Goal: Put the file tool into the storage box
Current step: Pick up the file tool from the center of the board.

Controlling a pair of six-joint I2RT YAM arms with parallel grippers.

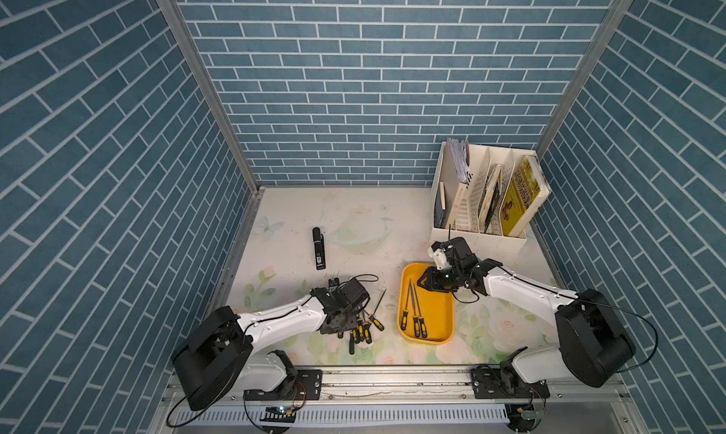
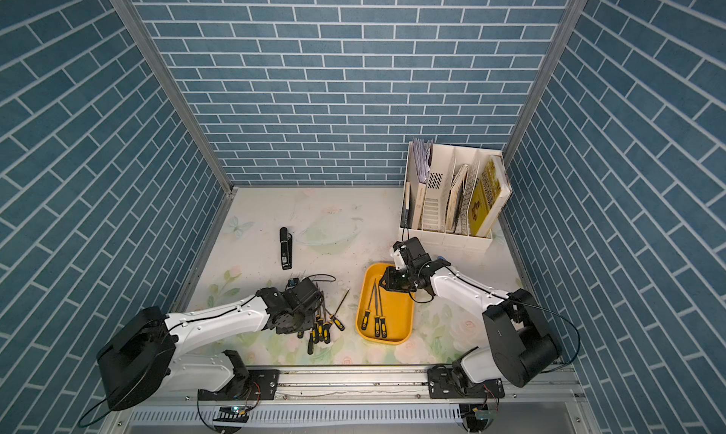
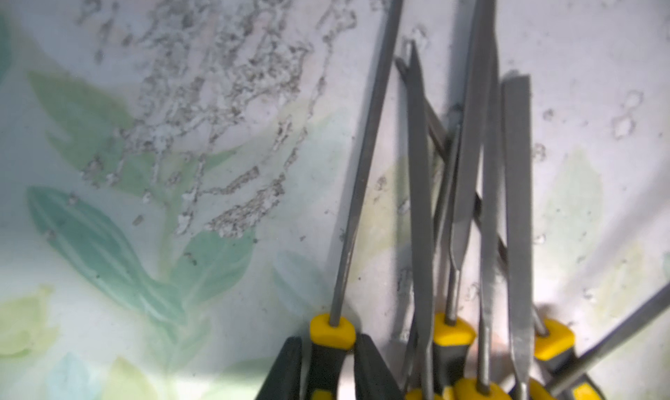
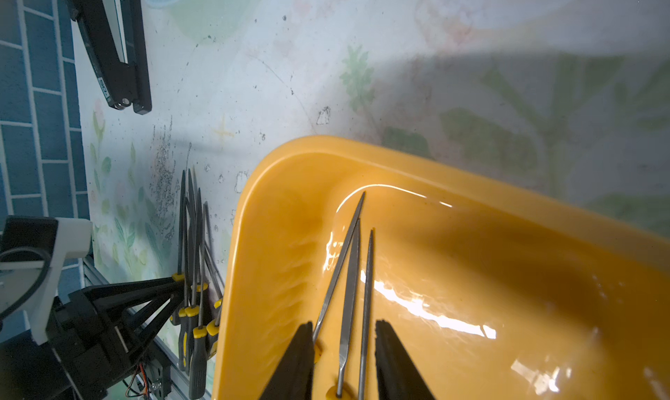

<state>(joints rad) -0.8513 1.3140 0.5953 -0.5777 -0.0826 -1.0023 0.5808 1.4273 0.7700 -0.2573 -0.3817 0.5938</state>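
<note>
Scuffed floral tabletop (image 1: 353,216), blue brick walls (image 1: 353,98); left gripper (image 3: 328,338) tight on a file (image 3: 364,162), right gripper (image 4: 344,324) apart over storage box (image 4: 275,242).

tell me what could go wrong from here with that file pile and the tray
1. The left end effector straddles one file handle in a crossed, touching pile; lifting could drag or scatter the rest.
2. The grip sits at the handle end, so the long blade may sag and catch the storage box rim.
3. The right end effector hangs open low over the box and its three files, where the arms could clash.
</note>
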